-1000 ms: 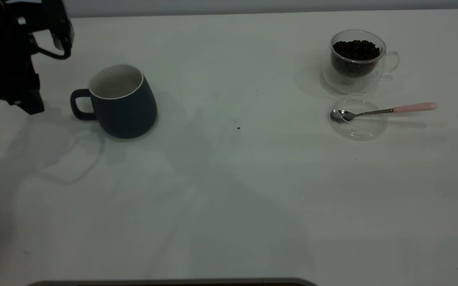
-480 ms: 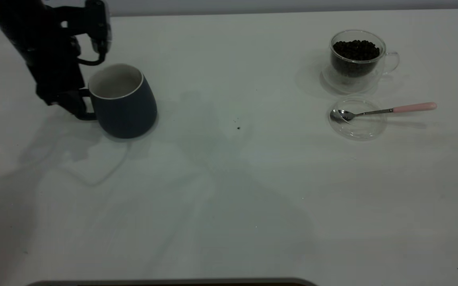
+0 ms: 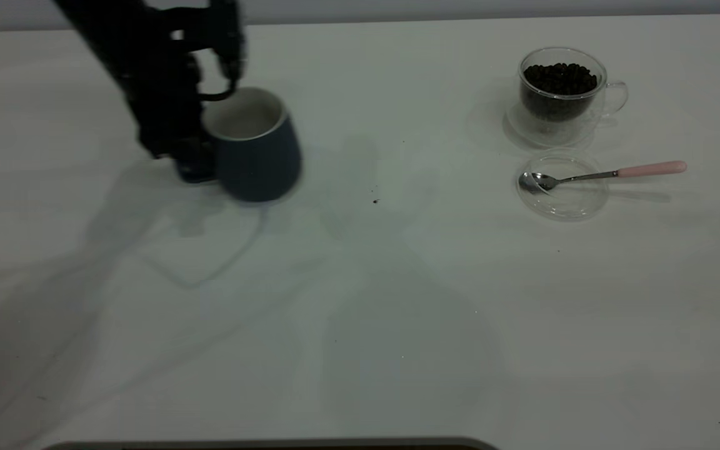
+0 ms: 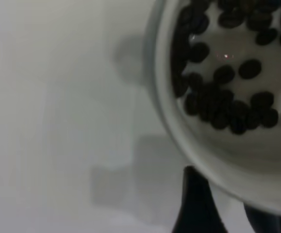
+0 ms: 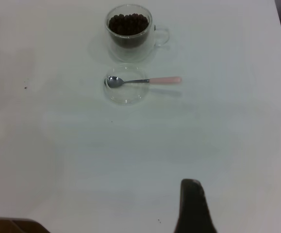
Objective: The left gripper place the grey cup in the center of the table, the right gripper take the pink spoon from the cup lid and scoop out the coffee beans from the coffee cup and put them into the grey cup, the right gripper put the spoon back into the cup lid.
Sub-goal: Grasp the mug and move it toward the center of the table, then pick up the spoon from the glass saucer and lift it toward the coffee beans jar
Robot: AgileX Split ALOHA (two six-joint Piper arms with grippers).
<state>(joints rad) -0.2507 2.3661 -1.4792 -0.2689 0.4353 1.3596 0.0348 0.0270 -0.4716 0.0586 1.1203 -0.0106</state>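
The left tool (image 3: 194, 165) grips the mug (image 3: 254, 147) at its hidden handle, left of the table (image 3: 360, 300) centre. Beans (image 4: 227, 104) already lie inside; a jerk could spill them or tip the mug. I cannot tell the right tool's state.

The left gripper (image 3: 194, 159) is low, jaws clamped, arm slanting down.

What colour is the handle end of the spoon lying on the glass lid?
Pale pink; the pink spoon shows best in the exterior view.
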